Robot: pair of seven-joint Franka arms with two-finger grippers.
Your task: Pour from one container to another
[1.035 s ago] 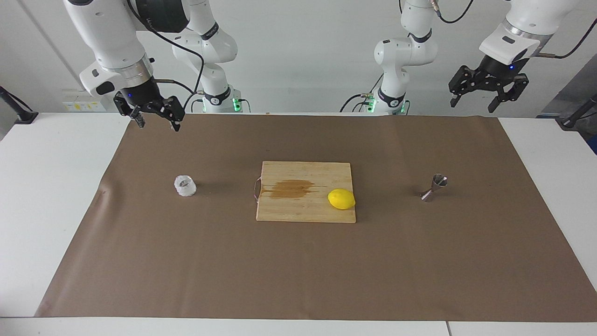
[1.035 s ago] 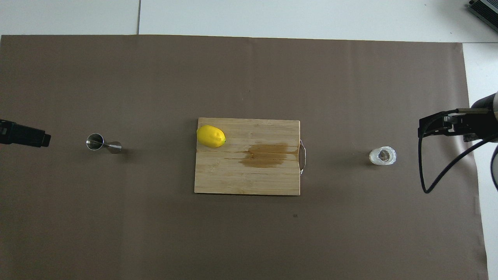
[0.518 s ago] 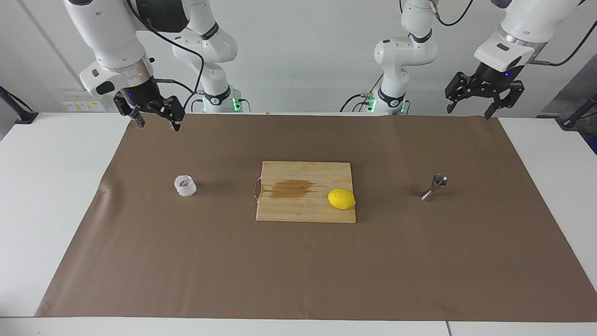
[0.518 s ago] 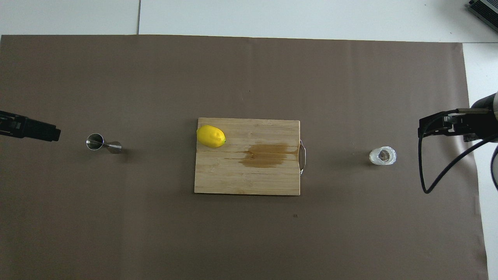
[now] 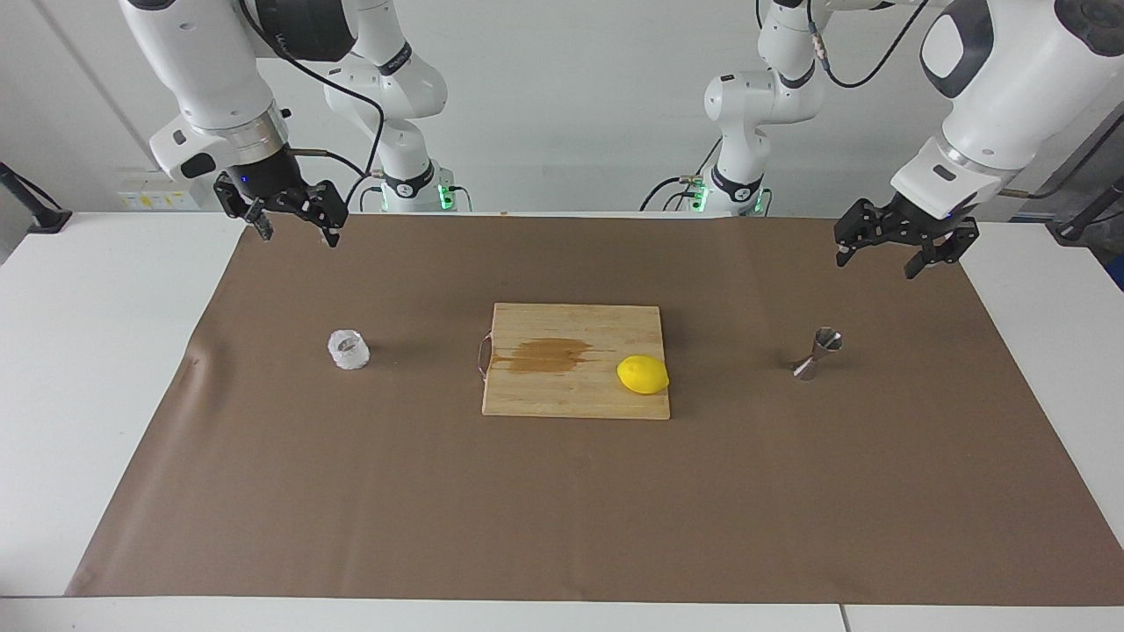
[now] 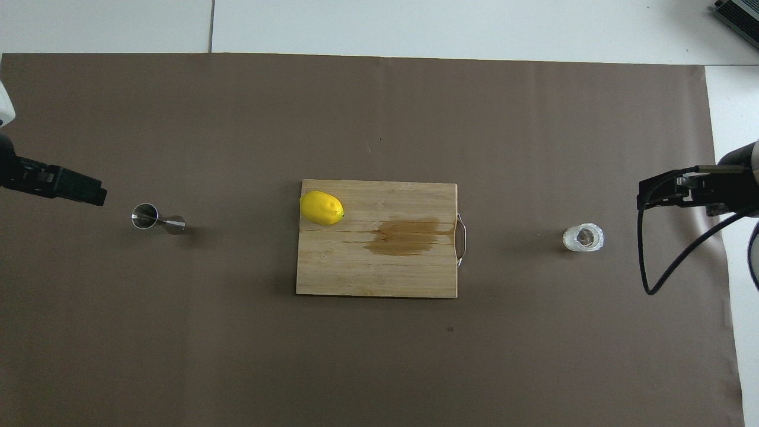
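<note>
Glass tumbler (image 5: pixel 349 349), facing view: short, faceted, frosty-walled, upright on brown paper (image 5: pixel 562 509) toward the right arm's end, untouched. Steel jigger (image 5: pixel 817 352), hourglass with narrow waist, upright toward the left arm's end. Left gripper (image 5: pixel 904 248) lower than a second ago, now over the paper near the jigger, fingers spread, nothing held; probably approaching a grasp, pouring not begun. Right gripper (image 5: pixel 292 223) unmoved, waiting, fingers spread.

Overhead view: left gripper (image 6: pixel 71 187) closer to the jigger (image 6: pixel 155 219) than before. Tumbler (image 6: pixel 583 238) well apart from it. Between them, wooden cutting board (image 6: pixel 332 267) with dark stain and waxy yellow lemon (image 6: pixel 321 207).
</note>
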